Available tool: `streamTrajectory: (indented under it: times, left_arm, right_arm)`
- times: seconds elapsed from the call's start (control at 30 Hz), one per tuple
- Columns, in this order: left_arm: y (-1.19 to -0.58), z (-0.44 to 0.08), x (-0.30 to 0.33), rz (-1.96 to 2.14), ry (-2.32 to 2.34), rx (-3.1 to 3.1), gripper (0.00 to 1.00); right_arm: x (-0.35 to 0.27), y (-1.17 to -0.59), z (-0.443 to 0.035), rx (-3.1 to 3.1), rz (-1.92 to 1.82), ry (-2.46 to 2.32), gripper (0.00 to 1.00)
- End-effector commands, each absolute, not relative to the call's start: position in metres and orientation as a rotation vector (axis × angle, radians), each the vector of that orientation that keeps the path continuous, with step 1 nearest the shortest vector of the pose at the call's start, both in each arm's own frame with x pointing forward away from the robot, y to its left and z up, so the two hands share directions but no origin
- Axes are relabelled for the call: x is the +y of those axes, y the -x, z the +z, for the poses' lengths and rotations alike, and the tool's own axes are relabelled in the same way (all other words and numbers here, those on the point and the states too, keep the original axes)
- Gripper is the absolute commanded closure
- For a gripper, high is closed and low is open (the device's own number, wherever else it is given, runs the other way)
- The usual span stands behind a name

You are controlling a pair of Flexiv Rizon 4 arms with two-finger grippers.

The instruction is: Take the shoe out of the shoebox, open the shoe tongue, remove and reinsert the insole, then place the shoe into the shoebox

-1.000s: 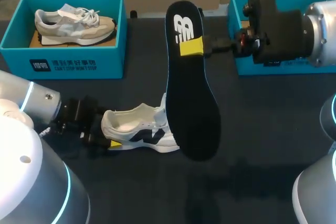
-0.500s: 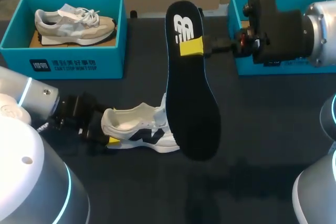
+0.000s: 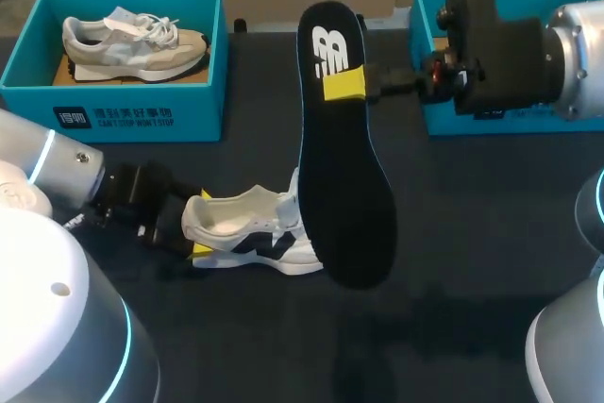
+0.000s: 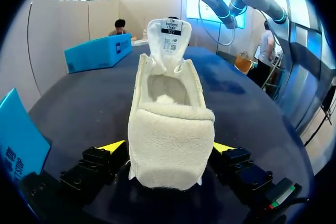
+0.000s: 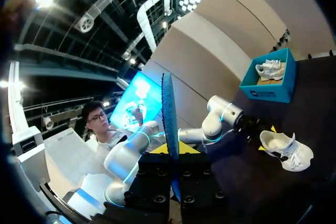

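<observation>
A white shoe (image 3: 253, 231) stands upright on the dark table, heel toward my left arm. In the left wrist view the shoe (image 4: 170, 129) has its fleecy heel between the fingers and its tongue (image 4: 169, 38) standing up, the inside empty. My left gripper (image 3: 203, 225) is open and straddles the heel, one yellow tip on each side. High over the table, my right gripper (image 3: 349, 84) is shut on a black insole (image 3: 344, 176) near its heel end. The insole hangs down over the shoe's toe. In the right wrist view the insole (image 5: 169, 108) shows edge-on between the fingers.
A teal shoebox (image 3: 113, 115) at the back left holds a beige shoe (image 3: 132, 40). A second teal box (image 3: 444, 120) stands at the back right, mostly behind my right arm. Dark table lies bare in front of and right of the white shoe.
My left gripper has risen a little, and its tips still flank the heel. The right arm and the insole have not moved.
</observation>
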State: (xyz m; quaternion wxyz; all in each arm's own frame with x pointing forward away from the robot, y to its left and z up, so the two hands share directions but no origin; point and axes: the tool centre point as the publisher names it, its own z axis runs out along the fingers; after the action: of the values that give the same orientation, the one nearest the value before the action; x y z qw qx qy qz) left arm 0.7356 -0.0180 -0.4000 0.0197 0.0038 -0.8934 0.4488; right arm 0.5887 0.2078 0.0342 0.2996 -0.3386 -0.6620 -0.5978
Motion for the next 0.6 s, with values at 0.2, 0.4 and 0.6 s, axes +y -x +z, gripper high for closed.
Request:
streamTrajectory:
  times: [0.2,0.4,0.6]
  left_arm:
    - [-0.738,-0.384,-0.010,1.252,-0.033,-2.853,0.00]
    - [-0.737,-0.377,-0.006,1.195,-0.057,-2.897,0.00]
    - [-0.737,-0.377,-0.006,1.195,-0.057,-2.897,0.00]
  right_arm:
    - [0.212,-0.585,0.034,-1.754,-1.593,0.907,1.00]
    - [0.212,-0.585,0.034,-1.754,-1.593,0.907,1.00]
    - [0.212,-0.585,0.034,-1.754,-1.593,0.907,1.00]
